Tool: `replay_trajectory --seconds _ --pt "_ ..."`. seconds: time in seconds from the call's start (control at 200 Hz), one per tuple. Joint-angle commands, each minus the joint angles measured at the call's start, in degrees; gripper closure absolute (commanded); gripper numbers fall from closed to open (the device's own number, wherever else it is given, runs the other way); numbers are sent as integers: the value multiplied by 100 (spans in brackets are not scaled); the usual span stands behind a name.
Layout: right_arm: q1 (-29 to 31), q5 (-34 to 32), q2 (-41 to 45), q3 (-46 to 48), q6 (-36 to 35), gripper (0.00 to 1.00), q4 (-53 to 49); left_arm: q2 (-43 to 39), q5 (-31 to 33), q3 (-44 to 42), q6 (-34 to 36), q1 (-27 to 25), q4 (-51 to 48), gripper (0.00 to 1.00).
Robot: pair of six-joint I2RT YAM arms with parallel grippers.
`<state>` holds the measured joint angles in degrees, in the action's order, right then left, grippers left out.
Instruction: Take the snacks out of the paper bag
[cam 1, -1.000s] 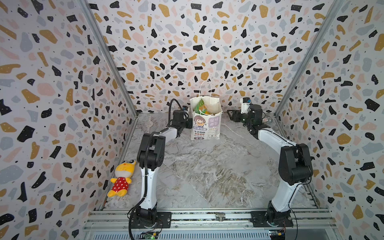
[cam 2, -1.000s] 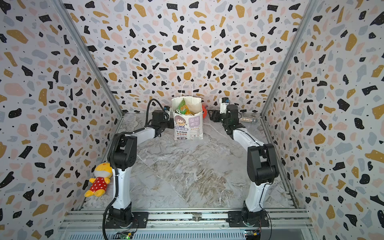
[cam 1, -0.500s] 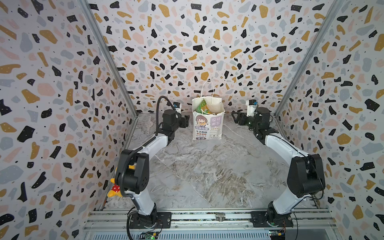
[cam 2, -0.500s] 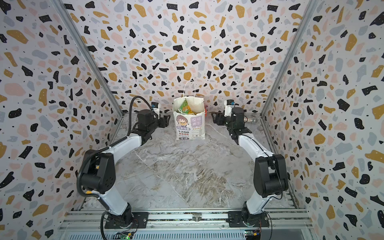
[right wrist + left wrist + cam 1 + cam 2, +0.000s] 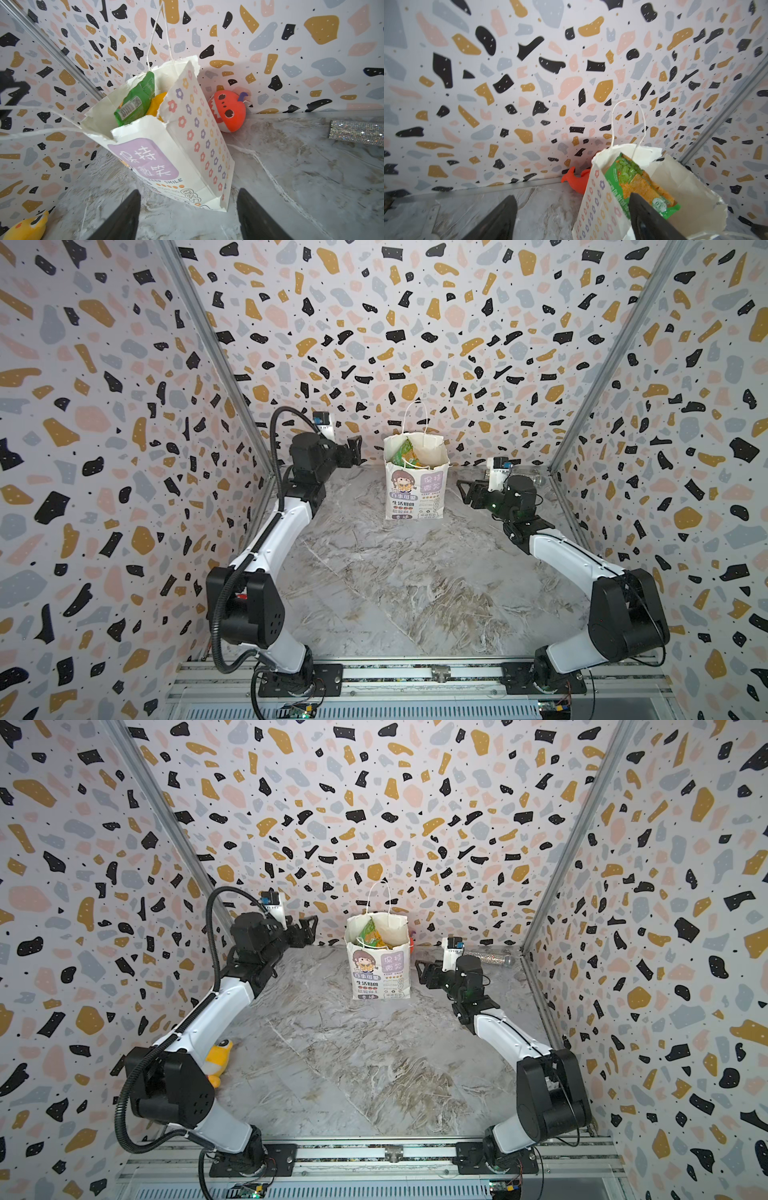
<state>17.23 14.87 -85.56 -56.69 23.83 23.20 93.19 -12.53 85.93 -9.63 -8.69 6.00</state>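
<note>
Jaws spread; snacks (image 5: 402, 452) half-hidden in paper bag (image 5: 415, 497).

My cameras get bright, soft, even light with no harsh glare. Both top views are sharp at the paper bag (image 5: 415, 493) (image 5: 380, 973), but the wall rails (image 5: 202, 323) far to either side of it splay outward from wide-angle bending. In my left wrist view a faint grey shadow falls on the wall (image 5: 579, 143) just behind the bag. My fingers (image 5: 497, 223) (image 5: 124, 218) in front of the bag look dark and out of focus. Beside the bag, the silver tube (image 5: 356, 133) throws pinpoint glints, and a cord handle (image 5: 41, 129) close to my right lens smears.
</note>
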Motion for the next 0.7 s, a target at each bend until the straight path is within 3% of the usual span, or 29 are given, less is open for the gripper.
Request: replay_trajectory --seconds 0.0,0.07,0.22,0.34,0.696 --pt "34 -177 191 -49 -120 26 230 604 -638 1117 709 -16 -1231 19" --pt "39 -173 172 -77 -139 26 220 1136 -1035 1938 1090 -25 -1754 30" --pt "69 -213 202 -28 -139 26 259 2383 -1125 3736 1829 -281 -2887 29" --pt "96 -223 163 -27 -146 26 258 3313 -1054 5140 1991 -475 -3440 29" --pt "114 -234 52 -32 -157 26 308 4101 -1004 5532 1661 -620 -2760 33"
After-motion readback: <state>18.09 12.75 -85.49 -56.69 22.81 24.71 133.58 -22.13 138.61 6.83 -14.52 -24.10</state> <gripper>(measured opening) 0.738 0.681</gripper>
